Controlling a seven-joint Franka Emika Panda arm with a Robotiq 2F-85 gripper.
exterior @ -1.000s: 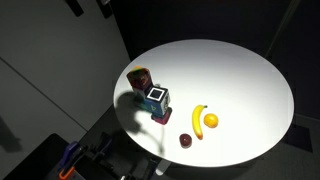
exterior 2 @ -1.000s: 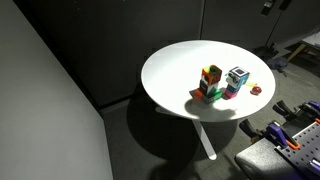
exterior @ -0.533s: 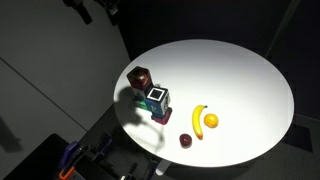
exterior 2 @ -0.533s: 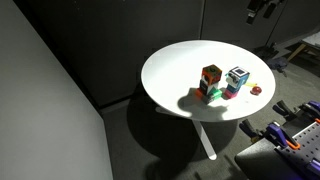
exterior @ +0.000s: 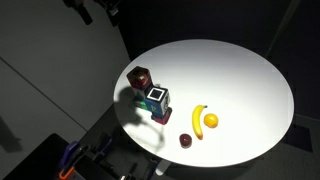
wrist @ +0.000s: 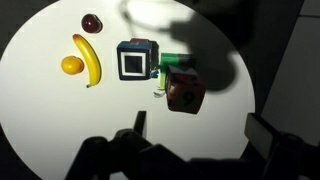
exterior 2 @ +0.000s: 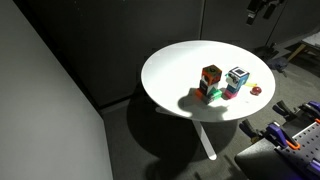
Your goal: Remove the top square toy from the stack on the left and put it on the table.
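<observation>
Two stacks of square toys stand on the round white table (exterior: 240, 70). One stack has a dark red-brown top cube (exterior: 140, 77) (exterior 2: 211, 74) (wrist: 184, 92) over a green block (wrist: 176, 62). The stack beside it has a blue cube with a white face on top (exterior: 156, 98) (exterior 2: 237, 76) (wrist: 135, 60). My gripper (wrist: 200, 130) is open and empty, high above the table and apart from both stacks. The arm shows at the top edge in both exterior views (exterior: 95, 8) (exterior 2: 262, 8). Its shadow lies over the red-brown cube.
A banana (exterior: 198, 122) (wrist: 88, 60), an orange (exterior: 211, 121) (wrist: 71, 66) and a small dark red fruit (exterior: 186, 140) (wrist: 92, 22) lie beside the stacks. The table edge (wrist: 250, 90) runs close to the red-brown cube. Equipment stands on the floor (exterior 2: 285, 135).
Over the last second the arm shifted a little at the top of both exterior views, and its shadow moved onto the red-brown cube's stack. The toys have not moved.
</observation>
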